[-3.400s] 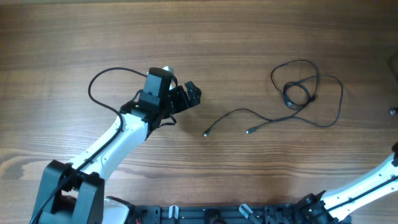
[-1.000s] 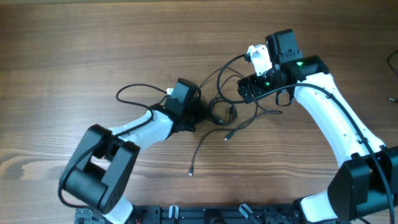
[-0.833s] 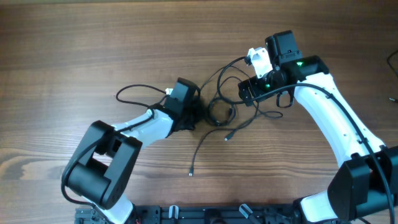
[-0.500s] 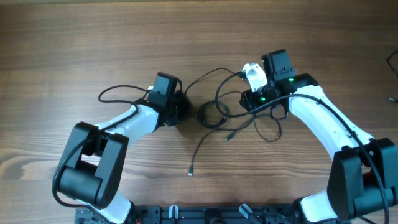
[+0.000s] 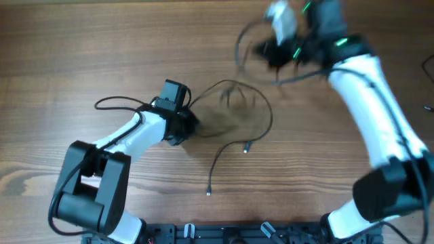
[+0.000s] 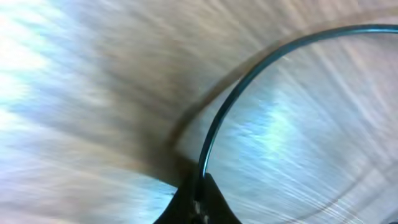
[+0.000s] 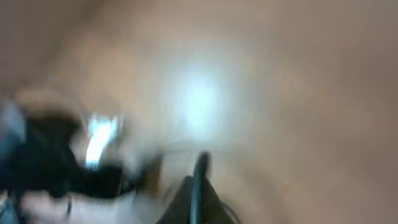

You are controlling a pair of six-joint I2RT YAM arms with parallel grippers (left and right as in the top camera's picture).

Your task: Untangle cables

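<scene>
The cables are thin black wires on the wooden table. One cable arcs from my left gripper round to a small plug. Another strand trails down to a plug. In the left wrist view my gripper is shut on the thin cable, which curves up and right. My right gripper is raised near the far edge and motion-blurred, with a cable loop hanging from it. The right wrist view is blurred, but the gripper pinches a dark cable.
The left arm's own thicker cable loops out to the left of its wrist. More dark wire ends poke in at the right edge. A black rail runs along the near edge.
The right arm swung up and toward the far edge with its cable while its jaws shut. The left gripper drew back left. The small knot between them has been pulled out into a wide arc.
</scene>
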